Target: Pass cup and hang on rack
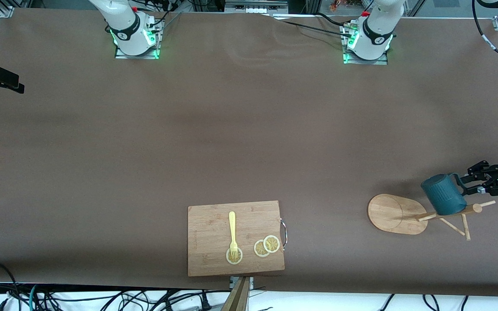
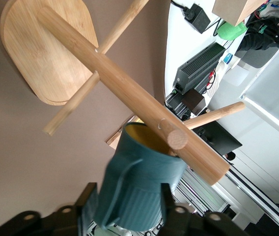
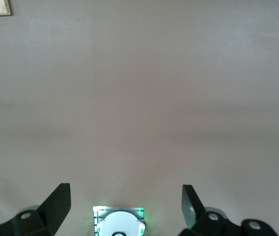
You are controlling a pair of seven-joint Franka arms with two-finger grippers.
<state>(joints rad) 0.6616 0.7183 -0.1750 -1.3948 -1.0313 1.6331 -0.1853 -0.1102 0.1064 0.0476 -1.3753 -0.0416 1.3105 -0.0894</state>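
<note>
From the front view, one cup hangs on the rack at the left arm's end of the counter, tilted so its mouth points toward the rack's post, with its handle turned toward the left gripper; the cup's long axis lies across the rack's post, which runs from the oval base toward the left arm's end. There is one rack with several thin pegs, one cutting board near the front edge, one yellow fork on it and three lemon slices, one of them under the fork's tines. The left gripper sits just beside the cup's handle with its jaws apart. In the left wrist view, the cup lies between the two black jaws of the left gripper, handle facing the camera, its yellow inside turned toward the post, and a peg's round end sits at its rim; whether the jaws touch the cup I cannot tell. In the right wrist view, the right gripper waits over bare counter with its jaws wide apart and holding nothing
</note>
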